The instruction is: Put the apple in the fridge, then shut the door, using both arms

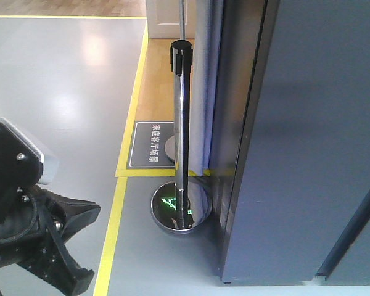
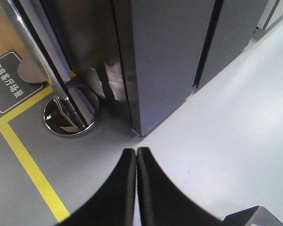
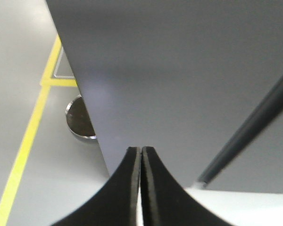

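Note:
The apple is out of view in every frame. The dark grey fridge (image 1: 308, 154) fills the right of the front view, and none of its white interior shows. A dark seam (image 1: 357, 228) runs down its flat grey door front. My left gripper (image 2: 136, 151) is shut with nothing between its fingers and hangs above the floor just short of the fridge's corner (image 2: 137, 132). My right gripper (image 3: 141, 149) is also shut and empty, pointing at the fridge's grey face (image 3: 179, 70). The left arm (image 1: 24, 203) shows at the bottom left.
A chrome barrier post (image 1: 182, 135) on a round mirrored base (image 1: 180, 209) stands just left of the fridge, also seen as the base (image 2: 68, 117) and base (image 3: 80, 125). A yellow floor line (image 1: 114, 228) and a dark floor sign (image 1: 151, 145) lie left of it.

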Controlling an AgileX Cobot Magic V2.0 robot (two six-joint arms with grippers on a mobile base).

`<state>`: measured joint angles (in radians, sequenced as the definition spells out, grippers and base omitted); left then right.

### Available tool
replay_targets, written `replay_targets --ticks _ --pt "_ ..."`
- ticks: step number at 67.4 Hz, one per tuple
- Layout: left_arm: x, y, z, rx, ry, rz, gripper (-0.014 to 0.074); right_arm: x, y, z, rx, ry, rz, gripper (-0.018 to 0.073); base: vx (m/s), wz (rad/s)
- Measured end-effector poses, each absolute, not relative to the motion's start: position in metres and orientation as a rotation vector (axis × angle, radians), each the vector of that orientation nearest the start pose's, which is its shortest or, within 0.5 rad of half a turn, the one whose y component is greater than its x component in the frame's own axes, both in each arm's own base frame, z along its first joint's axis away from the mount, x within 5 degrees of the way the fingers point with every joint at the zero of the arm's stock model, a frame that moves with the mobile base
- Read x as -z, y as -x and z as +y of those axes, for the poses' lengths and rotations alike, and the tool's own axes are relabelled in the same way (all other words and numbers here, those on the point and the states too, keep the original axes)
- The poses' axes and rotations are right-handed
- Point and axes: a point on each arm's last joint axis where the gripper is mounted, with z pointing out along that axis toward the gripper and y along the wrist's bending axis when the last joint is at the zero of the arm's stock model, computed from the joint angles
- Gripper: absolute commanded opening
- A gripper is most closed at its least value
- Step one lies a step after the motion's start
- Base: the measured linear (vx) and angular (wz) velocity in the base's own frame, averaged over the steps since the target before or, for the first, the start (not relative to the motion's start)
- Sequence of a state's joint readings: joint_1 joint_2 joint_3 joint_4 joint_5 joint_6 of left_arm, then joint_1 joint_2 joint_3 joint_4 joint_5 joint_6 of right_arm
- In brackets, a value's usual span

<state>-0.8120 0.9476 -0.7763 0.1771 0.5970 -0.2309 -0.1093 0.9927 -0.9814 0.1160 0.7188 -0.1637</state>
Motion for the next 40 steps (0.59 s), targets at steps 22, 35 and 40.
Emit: replay_targets --ticks 22,35,40 --pt "-0.319 -0.137 -0.131 0.371 -0.756 2.137 -0.0006 -0.359 -0.103 -0.003 0.149 0.079 2.24 -0.0002 0.0 0.0" --pt "-0.319 -0.137 -0.131 0.371 -0.756 2.137 -0.0006 -0.354 -0.051 -0.008 0.104 0.075 2.179 -0.0002 0.0 0.0" --pt "-0.319 -0.137 -0.131 0.371 -0.756 2.137 -0.0006 -0.349 -0.032 -0.01 0.089 0.08 2.178 -0.0002 0.0 0.0"
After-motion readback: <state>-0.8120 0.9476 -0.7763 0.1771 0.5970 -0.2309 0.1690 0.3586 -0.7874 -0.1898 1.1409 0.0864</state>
